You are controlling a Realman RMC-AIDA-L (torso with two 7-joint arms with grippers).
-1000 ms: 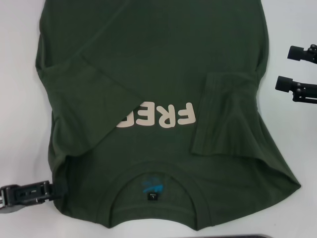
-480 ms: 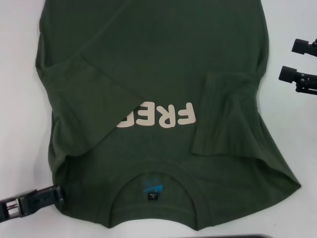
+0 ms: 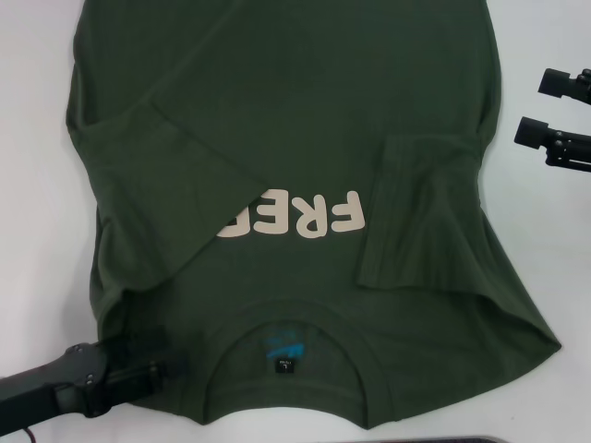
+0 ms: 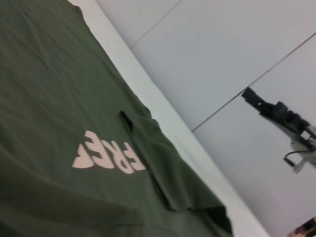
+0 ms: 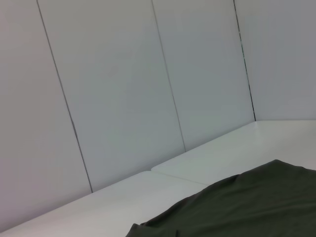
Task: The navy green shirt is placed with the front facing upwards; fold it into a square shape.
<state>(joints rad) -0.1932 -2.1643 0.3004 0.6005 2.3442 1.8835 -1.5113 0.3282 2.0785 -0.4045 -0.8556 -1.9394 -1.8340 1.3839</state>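
Head view shows the large dark olive-green cotton short-sleeved shirt [image 3: 295, 185] spread over the white table [image 3: 37, 111], filling most of the frame from the top edge down almost to the bottom, with its ribbed round collar [image 3: 288, 369] at lower centre. The cream lettering [image 3: 291, 214] sits in the middle of the frame, reading upside down; its left end is covered by the shirt's left sleeve, which is folded inward across the chest, so only "FRE" shows. The right sleeve is also folded in, lying as a flap right of centre. A small black neck label [image 3: 284, 366] sits inside the collar, with a blue print just above it. The left gripper [image 3: 152, 374] is at the lower left of the frame, its dark body reaching in from the left edge and lying over the shirt's shoulder area beside the collar; whether its fingers are apart or together on the cloth cannot be told here. The right gripper [image 3: 534, 111] is at the upper right edge, clear of the shirt over bare table, its two black fingers [image 3: 540, 134] standing apart with nothing between them. In the left wrist view the shirt [image 4: 64, 128] fills the lower left, and the right gripper [image 4: 269, 106] shows far off at the right. In the right wrist view a dark green edge of the shirt [image 5: 237, 207] lies at lower right.
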